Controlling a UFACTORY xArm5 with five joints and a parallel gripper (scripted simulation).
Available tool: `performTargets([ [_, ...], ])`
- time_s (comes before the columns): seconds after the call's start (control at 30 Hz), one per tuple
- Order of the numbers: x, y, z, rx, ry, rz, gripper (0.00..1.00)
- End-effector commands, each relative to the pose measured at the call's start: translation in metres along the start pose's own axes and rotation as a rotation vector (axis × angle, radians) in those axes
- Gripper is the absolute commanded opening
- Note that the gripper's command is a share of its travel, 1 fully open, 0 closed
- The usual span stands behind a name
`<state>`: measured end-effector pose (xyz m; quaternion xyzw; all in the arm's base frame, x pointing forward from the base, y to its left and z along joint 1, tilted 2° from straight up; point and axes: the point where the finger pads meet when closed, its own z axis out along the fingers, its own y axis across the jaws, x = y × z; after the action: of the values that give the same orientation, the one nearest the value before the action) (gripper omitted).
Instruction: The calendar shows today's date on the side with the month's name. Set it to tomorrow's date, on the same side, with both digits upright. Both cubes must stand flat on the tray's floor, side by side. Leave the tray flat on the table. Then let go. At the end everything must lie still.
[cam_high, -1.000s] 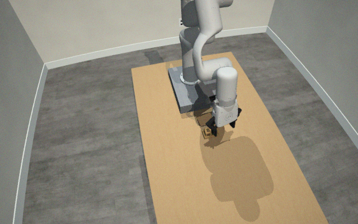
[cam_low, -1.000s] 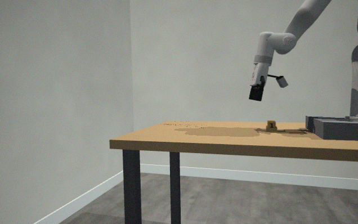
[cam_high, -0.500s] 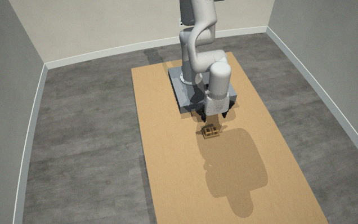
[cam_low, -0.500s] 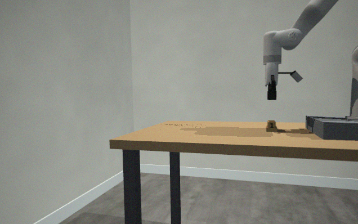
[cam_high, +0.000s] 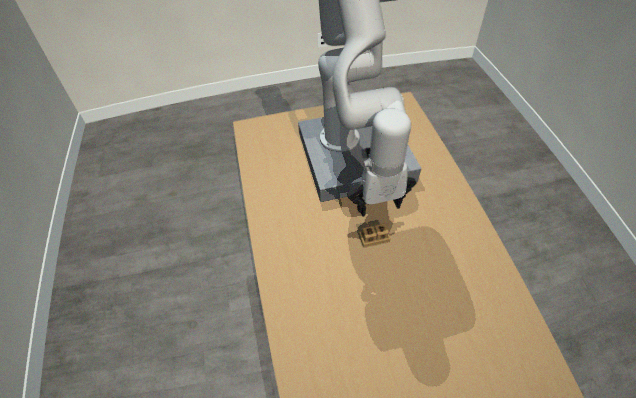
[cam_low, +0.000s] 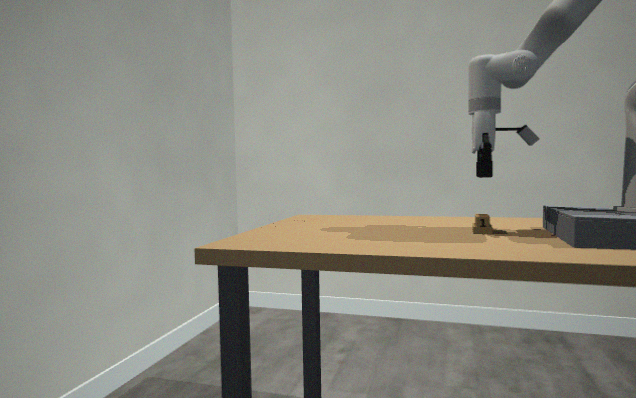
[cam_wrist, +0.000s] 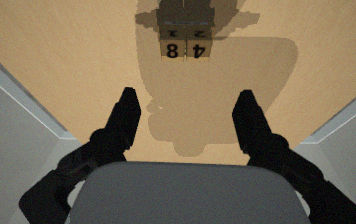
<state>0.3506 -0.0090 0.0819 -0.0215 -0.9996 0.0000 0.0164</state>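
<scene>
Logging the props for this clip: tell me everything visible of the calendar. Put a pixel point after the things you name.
The calendar (cam_high: 376, 243) (cam_low: 482, 228) (cam_wrist: 185, 47) is small and light brown, wood-like: two cubes side by side in a shallow tray on the table. Dark digits mark them; the wrist view shows 8 and 4 on top, and the exterior view a 1 on one end. Nothing grips it.
</scene>
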Motion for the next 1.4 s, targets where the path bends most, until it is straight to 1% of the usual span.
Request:
performTargets([
  [0.0,0.007,0.017,0.002,0.002,-0.002,-0.154,1.00],
  [0.1,0.012,0.026,0.004,0.003,-0.002,-0.241,1.00],
  [0.2,0.012,0.026,0.004,0.003,-0.002,-0.244,1.00],
  [0.23,0.018,0.037,0.006,0.004,-0.001,-0.348,1.00],
  [0.27,0.020,0.040,0.006,0.004,-0.001,-0.382,1.00],
  [0.5,0.032,0.059,0.010,0.006,0.001,-0.579,1.00],
  [0.7,0.047,0.078,0.015,0.008,0.003,-0.793,1.00],
  [0.8,0.048,0.078,0.015,0.008,0.003,-0.797,1.00],
  [0.83,0.054,0.086,0.017,0.009,0.003,-0.886,1.00],
  [0.87,0.057,0.089,0.018,0.009,0.004,-0.932,1.00],
  [0.93,0.059,0.091,0.018,0.010,0.004,-0.957,1.00],
  [1.0,0.065,0.097,0.020,0.010,0.005,-1.037,1.00],
  [1.17,0.067,0.098,0.021,0.011,0.005,-1.051,1.00],
  [1.37,0.067,0.098,0.029,0.011,0.005,-1.052,1.00],
])
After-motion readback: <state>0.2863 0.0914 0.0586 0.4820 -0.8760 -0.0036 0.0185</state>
